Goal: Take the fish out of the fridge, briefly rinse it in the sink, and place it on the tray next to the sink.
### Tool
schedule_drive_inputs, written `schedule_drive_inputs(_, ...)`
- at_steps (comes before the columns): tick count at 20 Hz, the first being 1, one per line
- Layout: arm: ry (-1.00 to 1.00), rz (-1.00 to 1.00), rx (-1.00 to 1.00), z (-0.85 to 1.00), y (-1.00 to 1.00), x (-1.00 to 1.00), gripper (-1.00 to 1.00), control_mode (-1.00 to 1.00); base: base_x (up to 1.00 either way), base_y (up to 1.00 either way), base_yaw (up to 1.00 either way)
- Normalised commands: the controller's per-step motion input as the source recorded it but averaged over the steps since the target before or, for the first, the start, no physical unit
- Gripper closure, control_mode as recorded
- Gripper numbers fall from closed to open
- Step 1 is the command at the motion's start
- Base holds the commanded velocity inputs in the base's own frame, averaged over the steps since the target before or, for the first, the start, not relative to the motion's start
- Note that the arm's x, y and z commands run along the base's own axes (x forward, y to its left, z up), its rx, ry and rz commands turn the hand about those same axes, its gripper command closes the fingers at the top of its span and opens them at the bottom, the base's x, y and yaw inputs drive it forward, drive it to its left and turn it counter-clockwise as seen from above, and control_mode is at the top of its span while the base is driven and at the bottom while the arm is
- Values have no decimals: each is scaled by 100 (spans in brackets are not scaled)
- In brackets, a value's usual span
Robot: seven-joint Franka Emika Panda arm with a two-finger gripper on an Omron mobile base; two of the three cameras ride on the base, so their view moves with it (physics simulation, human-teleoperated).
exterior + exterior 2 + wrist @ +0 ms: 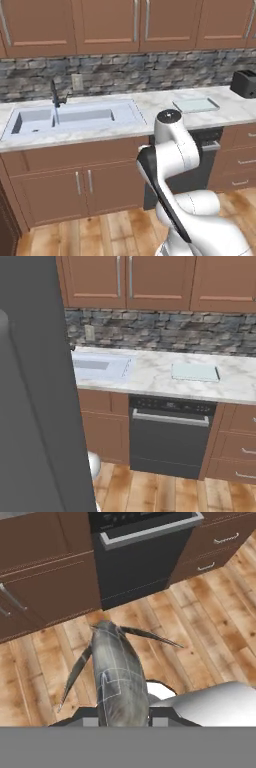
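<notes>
In the hand view the fish (116, 667), a grey-tan body with thin dark fins, sticks out from between my fingertips. My gripper (124, 716) is shut on its near end and holds it above the wood floor in front of the lower cabinets. The pale blue double-basin sink (75, 117) (100, 367) is set in the marble counter, with a black faucet (55, 95) at its back edge. The flat pale green tray (196, 105) (195, 372) lies on the counter to the right of the sink. The fridge (35, 406) shows as a tall grey mass on the left of the right base view.
A black dishwasher (170, 436) (135, 562) sits under the counter below the tray. A black toaster (245, 82) stands at the counter's far right. Wooden cabinet doors and drawers flank the dishwasher. My white arm (170, 150) is folded low in front of the counter.
</notes>
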Motion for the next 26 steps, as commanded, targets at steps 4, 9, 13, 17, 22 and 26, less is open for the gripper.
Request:
schedule_drive_inputs(4,0,0,0,0,0,0,100,100,-35,-100,-23)
schedule_drive_inputs(9,0,0,0,0,0,0,100,100,17,-100,-22)
schedule_drive_inputs(13,0,0,0,0,0,0,100,100,89,-100,-8)
schedule_drive_inputs(17,0,0,0,0,0,0,100,100,100,-87,0)
schedule_drive_inputs(22,0,0,0,0,0,0,100,100,100,-73,0)
schedule_drive_inputs(26,0,0,0,0,0,0,100,100,90,-10,9)
